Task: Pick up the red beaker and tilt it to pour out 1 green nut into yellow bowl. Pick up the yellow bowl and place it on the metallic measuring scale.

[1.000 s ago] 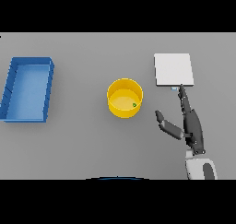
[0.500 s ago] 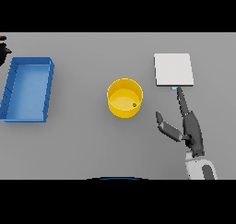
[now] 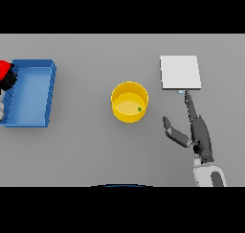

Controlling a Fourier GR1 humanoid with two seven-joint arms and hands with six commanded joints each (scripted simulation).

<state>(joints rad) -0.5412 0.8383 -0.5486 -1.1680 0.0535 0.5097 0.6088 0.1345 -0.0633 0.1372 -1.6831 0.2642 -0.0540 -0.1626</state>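
Observation:
The yellow bowl [image 3: 129,101] stands mid-table with one green nut [image 3: 139,109] inside, near its right wall. To its upper right lies the flat metallic scale [image 3: 179,72]. My right hand [image 3: 199,135] rests open on the table just below the scale, fingers pointing at it and thumb spread toward the bowl. It touches neither one. At the far left edge, only part of the red beaker [image 3: 4,67] shows, with my left hand [image 3: 8,79] curled on it beside the blue bin.
A blue rectangular bin [image 3: 50,94] sits at the left, with nothing showing inside it. Open grey table lies between the bin and the bowl, and along the front edge.
My left hand has come into view at the left edge, bringing the red beaker beside the blue bin. My right hand has barely moved.

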